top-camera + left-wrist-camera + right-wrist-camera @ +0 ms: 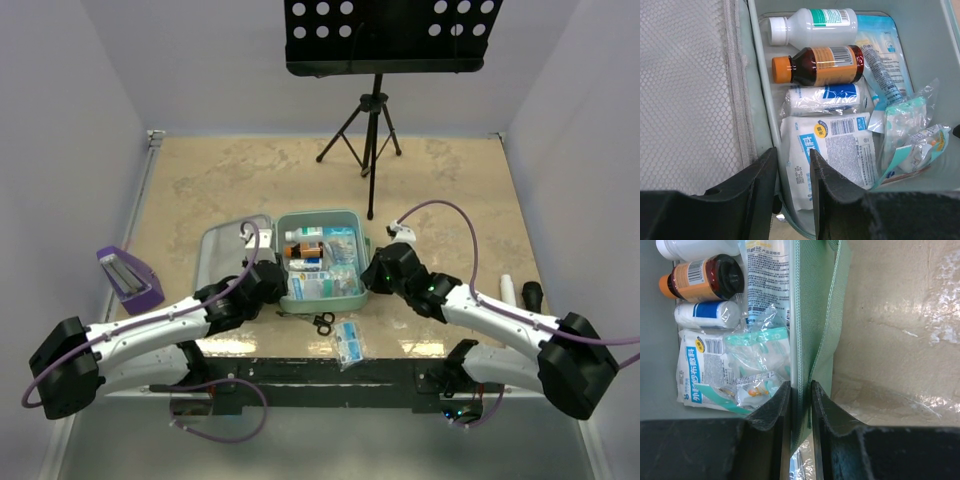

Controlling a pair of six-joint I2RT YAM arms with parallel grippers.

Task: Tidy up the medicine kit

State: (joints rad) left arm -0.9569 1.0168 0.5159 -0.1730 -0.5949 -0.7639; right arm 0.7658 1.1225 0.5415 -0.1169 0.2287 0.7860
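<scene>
The mint-green medicine kit [320, 213] lies open mid-table, its lid [225, 255] flat to the left. The tray holds a white bottle [812, 24], a brown bottle with an orange cap [820, 65], a gauze roll [825, 99], a wipes pack [835, 150] and clear sachets [912, 132]. My left gripper [270, 282] straddles the tray's left wall [760, 75], one finger on each side with slack between them [792, 157]. My right gripper [374, 270] is shut on the tray's right wall [810, 300], fingers pressed on both faces [801, 385].
Black scissors [322, 320] and a blue-printed packet [350, 343] lie in front of the kit. A purple holder [130, 278] stands at the left edge. A white tube [508, 290] and a black item [532, 295] lie at the right. A tripod stand [370, 130] stands behind.
</scene>
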